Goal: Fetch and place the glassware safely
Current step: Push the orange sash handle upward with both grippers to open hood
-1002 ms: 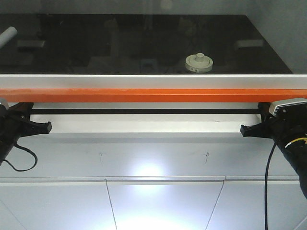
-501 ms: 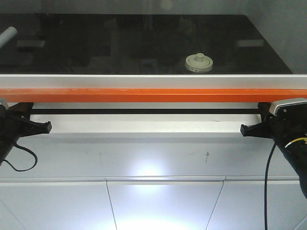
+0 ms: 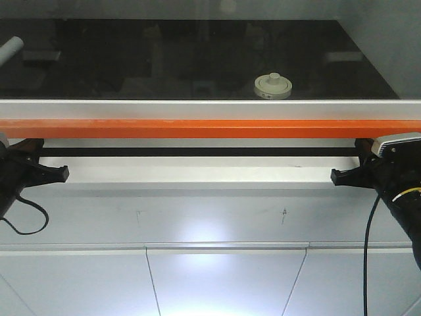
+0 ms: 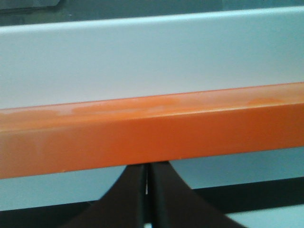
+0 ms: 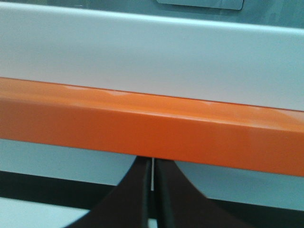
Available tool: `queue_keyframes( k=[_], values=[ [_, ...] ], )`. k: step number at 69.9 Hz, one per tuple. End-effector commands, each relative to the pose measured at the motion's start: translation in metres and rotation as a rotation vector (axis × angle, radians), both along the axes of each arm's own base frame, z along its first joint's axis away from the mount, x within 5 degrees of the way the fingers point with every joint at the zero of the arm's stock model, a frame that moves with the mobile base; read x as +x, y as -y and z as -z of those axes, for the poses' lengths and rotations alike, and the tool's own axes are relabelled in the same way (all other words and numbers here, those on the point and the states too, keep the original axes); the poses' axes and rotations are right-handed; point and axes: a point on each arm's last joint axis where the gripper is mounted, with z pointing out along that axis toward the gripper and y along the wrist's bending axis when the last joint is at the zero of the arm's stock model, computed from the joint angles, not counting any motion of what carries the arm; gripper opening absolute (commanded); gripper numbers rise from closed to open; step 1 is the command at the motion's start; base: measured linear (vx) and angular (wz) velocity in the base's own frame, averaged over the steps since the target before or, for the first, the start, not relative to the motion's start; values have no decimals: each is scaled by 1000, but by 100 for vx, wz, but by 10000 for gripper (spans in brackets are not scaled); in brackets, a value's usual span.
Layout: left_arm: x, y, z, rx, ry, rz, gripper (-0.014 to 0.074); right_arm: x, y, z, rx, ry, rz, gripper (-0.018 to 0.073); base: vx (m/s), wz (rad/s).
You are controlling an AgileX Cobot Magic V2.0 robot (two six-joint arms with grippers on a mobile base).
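Jar [image 3: 273,85] on black bench [image 3: 118,66], near front edge, right of centre, well apart from both arms. Below orange rail [image 3: 197,129]: left gripper [image 3: 64,174], right gripper [image 3: 334,176]. Both pincers pressed together, empty; wrist views show only a hairline slit between fingers. Judgement: jar light, rigid, slick, breakable; lid probably loose. Grasp body from sides under lid rim, not knob; squeeze gently.

- Orange bar [image 3: 210,129] spans the full width, directly ahead of the left gripper [image 4: 147,183] and right gripper [image 5: 152,180], both with jaws together.
- Silver rail [image 3: 197,109] sits just above it, part of the same barrier.
- Black surface [image 3: 131,59] beyond: open room on every side of the jar [image 3: 273,86].
- Grey cylinder [image 3: 10,49] stands at the far left edge.
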Motion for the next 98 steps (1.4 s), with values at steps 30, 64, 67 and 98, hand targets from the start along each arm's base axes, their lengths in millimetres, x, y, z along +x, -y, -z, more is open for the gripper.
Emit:
queue_keyframes(
  k=[30,64,67,98],
  values=[
    [7,3,-79,25,346,45,-7,-7,0,-65,10,383,-13,-3,0,0],
    [18,2,-114,9,406,42,-7,5,1,-105,-12,445,-9,-3,0,2],
    [19,2,-116,5,410,42,-7,7,1,-109,-16,448,-8,-3,-1,3],
    [16,1,-149,12,477,36,-7,15,0,-149,-35,524,-27,-3,0,0]
  ],
)
